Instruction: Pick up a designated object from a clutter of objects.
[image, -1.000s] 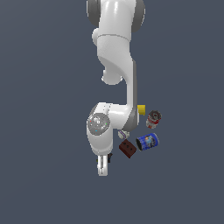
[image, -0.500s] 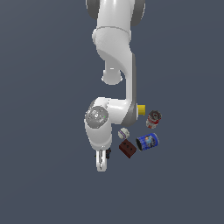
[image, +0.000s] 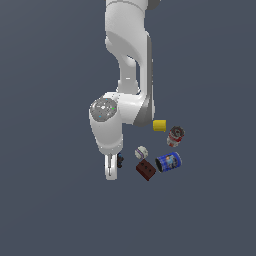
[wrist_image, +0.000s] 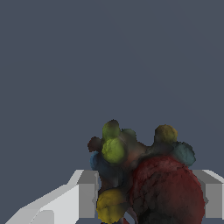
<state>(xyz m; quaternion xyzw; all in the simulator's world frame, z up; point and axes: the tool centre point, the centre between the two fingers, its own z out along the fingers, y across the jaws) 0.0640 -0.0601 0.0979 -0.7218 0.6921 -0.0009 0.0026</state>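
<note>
The designated object (wrist_image: 144, 179) is a dark lumpy thing with green, yellow, blue and red bumps. In the wrist view it fills the space between my two white fingers (wrist_image: 87, 194) and touches both. My gripper (image: 110, 169) is shut on it. In the exterior view only a dark sliver of the designated object (image: 120, 160) peeks out beside the finger. The rest of the clutter of objects lies toward the exterior view's right of the gripper: a white ball (image: 141, 151), a red-brown block (image: 145, 170), a blue labelled can (image: 168, 161), a red-white can (image: 175, 135) and a yellow cylinder (image: 159, 125).
The white arm (image: 127, 60) reaches down from the top of the exterior view and covers part of the floor behind the gripper. The floor is plain grey-blue (image: 50, 200).
The hand has shifted up and toward the exterior view's left and looks larger. The dark lumpy thing now shows beside the finger. The other items have not moved.
</note>
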